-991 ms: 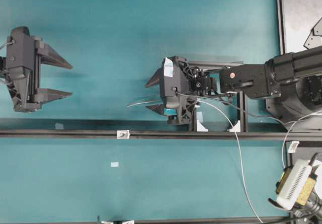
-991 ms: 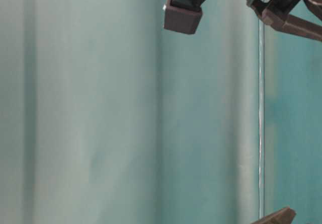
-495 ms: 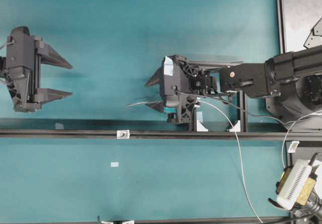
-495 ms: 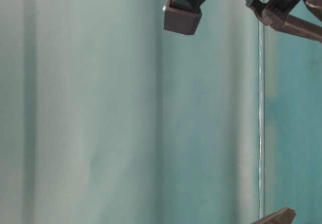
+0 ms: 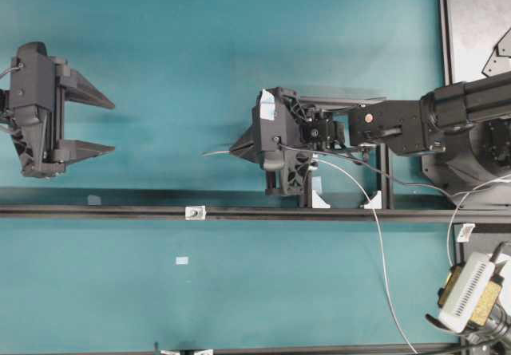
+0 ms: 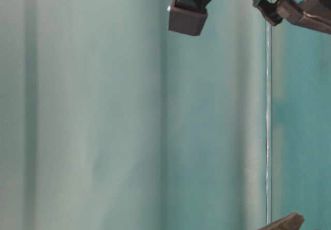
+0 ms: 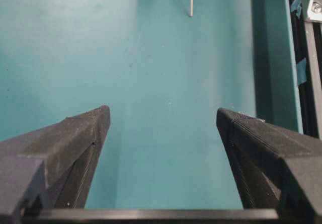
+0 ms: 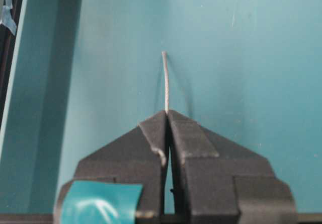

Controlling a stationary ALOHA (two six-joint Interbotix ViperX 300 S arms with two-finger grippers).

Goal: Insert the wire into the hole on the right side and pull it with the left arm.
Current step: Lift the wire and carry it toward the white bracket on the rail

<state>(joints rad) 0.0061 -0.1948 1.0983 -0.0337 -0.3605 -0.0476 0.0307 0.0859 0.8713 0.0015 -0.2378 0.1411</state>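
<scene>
Silvery-grey and hair-thin, the wire point(image 8: 165, 80) looks light and springy rather than stiff, so in my judgement it will bend at the slightest side push and can slide through smooth pads unless it is pinched firmly. The best hold seems to be close behind its free tip, leaving only a short length sticking out, so the end stays straight enough to aim at a small opening. That is roughly how it sits now: the right claw point(image 8: 167, 114), the one with teal tape, has its two fingers pressed together and is clamped on the wire, a short, slightly curved stub poking out past the fingertips over the teal table point(image 5: 239, 52). From overhead the same stub shows as a pale sliver at the tip of the right claw point(image 5: 237, 151), pointing toward the left side of the view. The small silvery block point(image 5: 193, 212) with the hole sits on the black rail point(image 5: 120, 211), lower in that view and a little to the left of the wire tip, clearly apart from it. The left claw point(image 5: 100, 124) hangs well away on the far left, its two pointed fingers spread wide and holding nothing; in its own camera the wire end point(image 7: 191, 0) appears small and distant, straight ahead between the fingers.
</scene>
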